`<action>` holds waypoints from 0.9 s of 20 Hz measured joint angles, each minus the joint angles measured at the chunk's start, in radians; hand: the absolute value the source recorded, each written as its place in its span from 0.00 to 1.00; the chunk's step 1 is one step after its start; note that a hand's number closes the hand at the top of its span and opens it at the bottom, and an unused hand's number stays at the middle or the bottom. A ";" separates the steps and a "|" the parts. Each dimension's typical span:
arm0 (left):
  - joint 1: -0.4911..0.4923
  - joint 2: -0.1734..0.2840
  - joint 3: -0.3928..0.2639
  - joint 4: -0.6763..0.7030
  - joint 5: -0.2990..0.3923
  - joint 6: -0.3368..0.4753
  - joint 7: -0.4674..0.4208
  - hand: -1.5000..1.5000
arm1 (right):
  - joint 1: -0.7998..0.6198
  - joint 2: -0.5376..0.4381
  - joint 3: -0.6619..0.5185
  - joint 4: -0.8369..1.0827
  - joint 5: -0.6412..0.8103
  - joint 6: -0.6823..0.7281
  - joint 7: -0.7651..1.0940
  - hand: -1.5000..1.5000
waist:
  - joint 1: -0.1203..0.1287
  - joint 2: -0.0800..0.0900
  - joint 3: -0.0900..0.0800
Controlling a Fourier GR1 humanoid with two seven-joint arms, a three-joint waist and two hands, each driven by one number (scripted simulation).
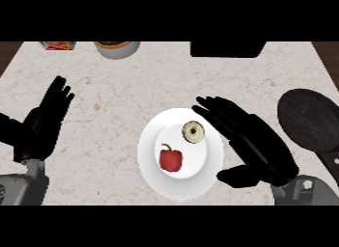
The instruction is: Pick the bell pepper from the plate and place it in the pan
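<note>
Both hands are spread and hold nothing — the right hand (254, 144) hovers over the white plate's (152, 169) right edge, the left hand (40, 125) rests well aside. Nothing is done yet: the red bell pepper (170, 159) lies on the plate beside a round slice (193, 131). Just right, the black pan (313, 120) sits bare — bowl (117, 48) and box (60, 46) stand far off.

plate (158, 140) right rim: under right hand (250, 144) | black object (227, 49): top cut off
</note>
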 measured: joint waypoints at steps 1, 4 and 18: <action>0.014 0.000 -0.004 -0.011 -0.003 -0.001 -0.002 0.50 | -0.020 0.010 0.023 0.007 0.020 0.031 0.041 0.00 | 0.002 0.000 0.000; 0.001 0.000 0.000 -0.016 -0.005 0.001 0.015 0.50 | -0.057 0.024 0.083 0.024 0.051 0.140 0.135 0.00 | 0.000 -0.001 0.000; 0.026 -0.015 0.033 -0.037 -0.016 -0.027 0.018 0.50 | -0.102 0.133 0.273 0.014 0.211 0.468 0.404 0.00 | -0.008 -0.001 0.002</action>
